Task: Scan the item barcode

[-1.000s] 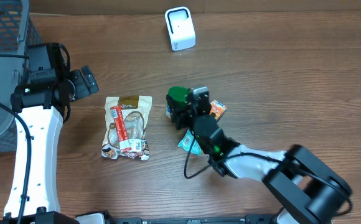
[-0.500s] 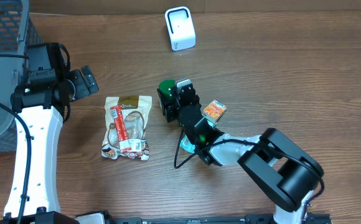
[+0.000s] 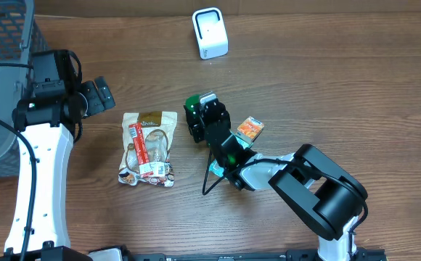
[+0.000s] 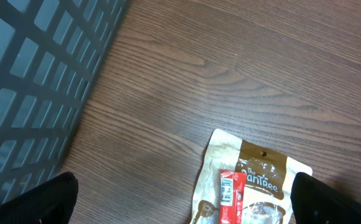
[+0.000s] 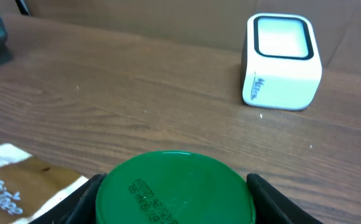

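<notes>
Wooden table; round green-lidded container clamped in right gripper at mid-table, white box-shaped scanner well apart; left gripper spread wide, holding nothing, near brown printed snack pouch.

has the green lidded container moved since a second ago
Yes, the green-lidded container has shifted left, away from the orange packet toward the snack pouch.

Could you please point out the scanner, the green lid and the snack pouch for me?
scanner (image 5: pixel 282 70), right wrist view, white side wall
green lid (image 5: pixel 175 186), right wrist view, top surface
snack pouch (image 3: pixel 151 121), overhead view, brown upper part
</notes>
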`<state>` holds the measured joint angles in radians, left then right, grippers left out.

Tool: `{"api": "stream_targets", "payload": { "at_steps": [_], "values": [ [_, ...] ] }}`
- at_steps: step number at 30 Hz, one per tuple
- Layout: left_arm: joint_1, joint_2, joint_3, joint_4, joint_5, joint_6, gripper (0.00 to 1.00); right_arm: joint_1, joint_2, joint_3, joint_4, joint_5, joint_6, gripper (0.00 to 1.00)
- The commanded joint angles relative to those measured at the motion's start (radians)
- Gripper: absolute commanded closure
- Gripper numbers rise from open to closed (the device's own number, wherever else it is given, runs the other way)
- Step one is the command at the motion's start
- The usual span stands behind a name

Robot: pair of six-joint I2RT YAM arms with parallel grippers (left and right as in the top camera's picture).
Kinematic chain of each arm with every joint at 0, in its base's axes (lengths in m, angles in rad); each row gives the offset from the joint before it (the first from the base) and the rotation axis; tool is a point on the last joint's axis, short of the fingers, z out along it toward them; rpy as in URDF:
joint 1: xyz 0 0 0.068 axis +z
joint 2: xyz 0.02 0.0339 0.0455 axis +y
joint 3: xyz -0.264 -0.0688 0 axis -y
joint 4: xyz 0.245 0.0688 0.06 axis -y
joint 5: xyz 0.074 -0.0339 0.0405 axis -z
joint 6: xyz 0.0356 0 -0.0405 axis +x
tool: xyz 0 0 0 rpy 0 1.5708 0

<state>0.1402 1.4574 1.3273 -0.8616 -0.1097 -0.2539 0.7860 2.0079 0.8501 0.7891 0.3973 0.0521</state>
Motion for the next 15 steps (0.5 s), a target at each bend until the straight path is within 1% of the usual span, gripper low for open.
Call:
{"api": "stream_targets", "payload": {
  "at_steps": [1, 4, 5, 6, 9, 11, 12, 15],
  "values": [
    [0.003, -0.005, 0.018, 0.002, -0.005, 0.019, 0.00, -0.002, 0.002, 0.033, 0.009, 0.002, 0.000, 0.77],
    [0.003, -0.005, 0.018, 0.002, -0.005, 0.019, 0.00, -0.002, 0.002, 0.033, 0.009, 0.002, 0.000, 0.68],
    [0.003, -0.005, 0.018, 0.002, -0.005, 0.019, 0.00, -0.002, 0.002, 0.033, 0.009, 0.002, 0.000, 0.67],
    [0.003, -0.005, 0.018, 0.002, -0.005, 0.019, 0.00, -0.002, 0.002, 0.033, 0.010, 0.002, 0.000, 0.63],
    [0.003, -0.005, 0.018, 0.002, -0.005, 0.019, 0.00, 0.000, 0.002, 0.033, 0.010, 0.002, 0.000, 0.58],
    [0.003, -0.005, 0.018, 0.002, -0.005, 0.019, 0.00, 0.000, 0.002, 0.033, 0.010, 0.002, 0.000, 0.52],
    [0.003, -0.005, 0.018, 0.002, -0.005, 0.019, 0.00, 0.000, 0.002, 0.033, 0.010, 0.002, 0.000, 0.51],
    [0.003, -0.005, 0.018, 0.002, -0.005, 0.019, 0.00, 0.000, 0.002, 0.033, 0.010, 0.002, 0.000, 0.42]
  ]
}}
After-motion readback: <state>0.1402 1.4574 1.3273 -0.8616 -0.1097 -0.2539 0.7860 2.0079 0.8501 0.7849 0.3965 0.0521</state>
